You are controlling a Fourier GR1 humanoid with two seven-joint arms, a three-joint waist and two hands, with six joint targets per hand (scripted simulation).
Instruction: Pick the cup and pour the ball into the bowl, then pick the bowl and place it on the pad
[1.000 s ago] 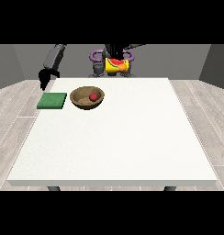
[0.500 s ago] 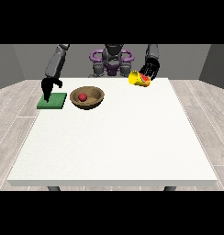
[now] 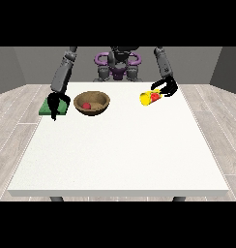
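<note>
Front view shows a round brown wooden bowl (image 3: 92, 103) at about 10 o'clock on the flat white counter (image 3: 120, 155), with a small red ball (image 3: 87, 105) inside. Just beside it at 9 o'clock lies a flat green square pad (image 3: 48, 105). The hand at the view's left (image 3: 55, 104) hangs over the pad; I cannot tell how its fingers lie. The hand at the view's right (image 3: 167, 87) curls around a yellow and red cup (image 3: 150, 97) lying on its side at 1 o'clock. Lots of bare counter lies toward 6 o'clock.

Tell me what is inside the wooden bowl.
A red ball lies inside the wooden bowl, left of its middle. The near wall hides the lowest part of the inside, so anything there cannot be seen.
</note>
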